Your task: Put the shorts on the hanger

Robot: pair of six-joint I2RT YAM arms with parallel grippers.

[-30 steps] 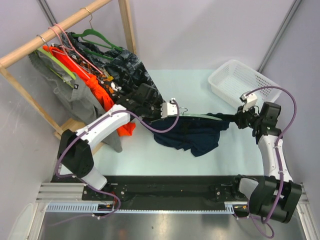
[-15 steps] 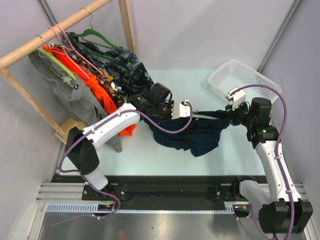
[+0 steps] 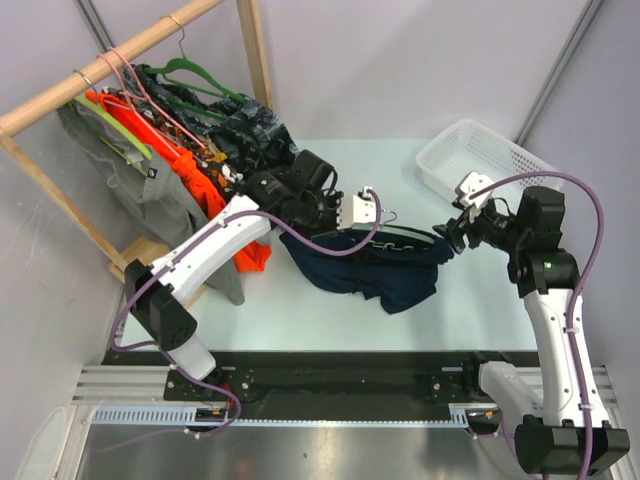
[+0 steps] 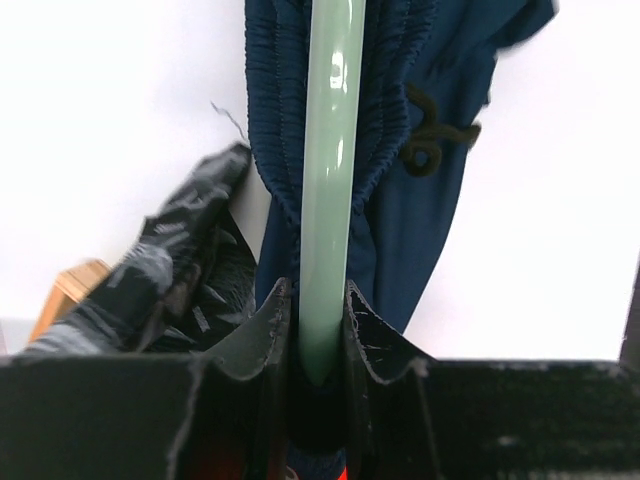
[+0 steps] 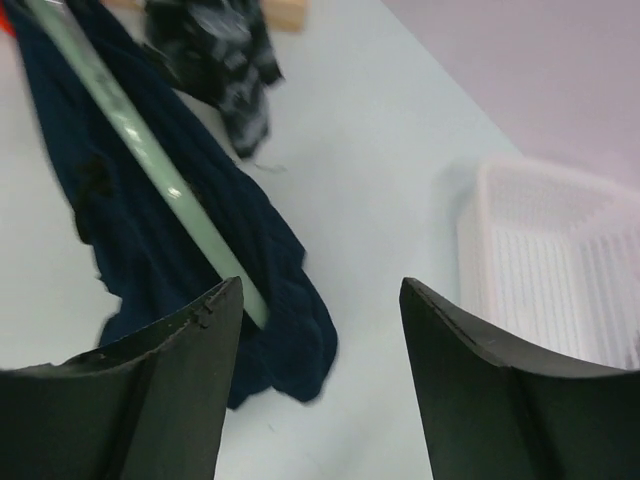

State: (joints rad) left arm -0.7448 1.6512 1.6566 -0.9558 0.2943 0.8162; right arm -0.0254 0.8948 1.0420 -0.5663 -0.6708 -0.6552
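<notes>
Left gripper [image 3: 345,225] is squeezing shut on one end of the thin pale mint-green hanger with a metal wire hook [image 3: 410,236], in the middle of the top view. I think it is holding the hanger up off the pale green table [image 3: 300,310] so the cloth can dangle. The soft dark navy blue shorts [image 3: 385,272] are hanging over the hanger's bar and drooping under it, just below the middle of the frame. The right gripper [image 3: 450,237] is open but closing just beside the hanger's other end, right of the middle, and it is gripping nothing. I am counting two arms, one pair of shorts, one pale hanger and one white plastic basket [image 3: 480,165] at the upper right. A wooden clothes rack [image 3: 110,55] at the upper left is carrying an orange garment [image 3: 195,175] and more clothes, too bunched up to count.

From the left wrist, two dark fingers [image 4: 265,330] are pinching the pale bar at the bottom middle, touching it on both sides. The shorts are hanging down on both sides of the bar, so they are looking well draped to me. One black-and-grey patterned garment [image 4: 180,260] is lying at the left.

From the right wrist, two dark fingers [image 5: 170,390] are far apart at the bottom, with the end of the shorts and table showing between them. The hanger and shorts are reaching in from the upper left, near one finger but not touching it. One basket is showing at the right.
</notes>
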